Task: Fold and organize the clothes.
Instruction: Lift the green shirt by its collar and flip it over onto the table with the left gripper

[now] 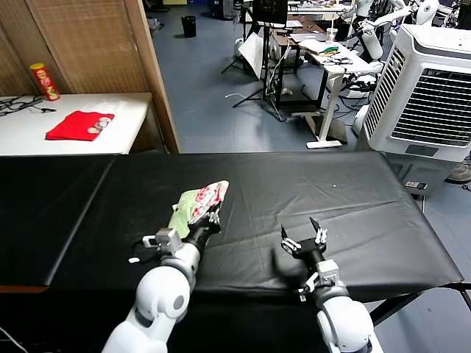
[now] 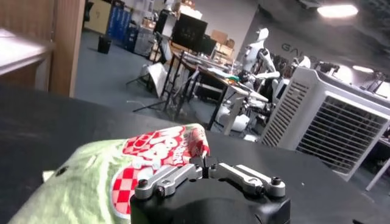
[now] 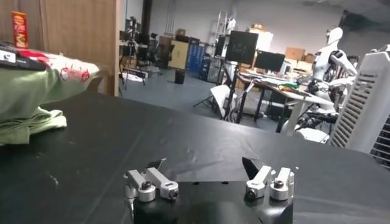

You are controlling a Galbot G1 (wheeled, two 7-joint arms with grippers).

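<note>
The clothes are one pale green T-shirt (image 1: 193,206), folded into a small bundle with its red speckled print facing up, held up over the black table (image 1: 346,191) left of centre. My left gripper (image 1: 213,215) sits at the bundle's near right edge and is shut on a fold of the fabric. In the left wrist view, the T-shirt (image 2: 91,176) is bunched just beyond the left gripper (image 2: 204,159), whose tips pinch its red-printed edge. My right gripper (image 1: 303,234) rests open over bare table to the right, holding nothing. The right wrist view has the right gripper (image 3: 204,165) well apart from the T-shirt (image 3: 30,91).
A red folded garment (image 1: 79,125) and a chip can (image 1: 44,81) sit on a white table (image 1: 136,110) at the back left. A wooden partition (image 1: 158,73) stands behind the table, and an air cooler (image 1: 434,95) at the back right.
</note>
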